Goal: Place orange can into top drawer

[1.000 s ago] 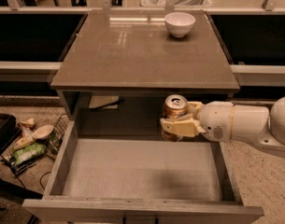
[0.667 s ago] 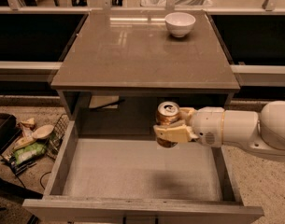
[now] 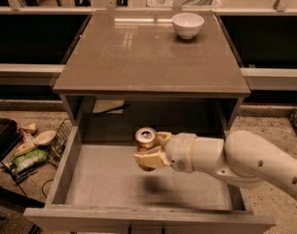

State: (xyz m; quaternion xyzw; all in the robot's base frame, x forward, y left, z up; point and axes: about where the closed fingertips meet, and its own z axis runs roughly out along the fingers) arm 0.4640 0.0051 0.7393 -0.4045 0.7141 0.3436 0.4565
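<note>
As it hangs over the open top drawer [image 3: 99, 179], the gripper [image 3: 149, 151] clasps the orange can [image 3: 146, 137] | fingers [image 3: 150, 159] narrow, pressed to its sides | can upright

Grey-brown table [image 3: 138, 57], speckled floor [image 3: 270, 126], clutter [image 3: 31, 147] at left, dark shelves [image 3: 31, 38] behind

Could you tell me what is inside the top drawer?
The gripper holds the orange can above the top drawer's pale floor. The arm covers the floor's right part.

cam: single, high, facing down-forward | near: top drawer [image 3: 104, 184] | far: desk [image 3: 138, 57] | lower centre: gripper [image 3: 151, 150] over drawer, clasping orange can [image 3: 146, 137]
</note>
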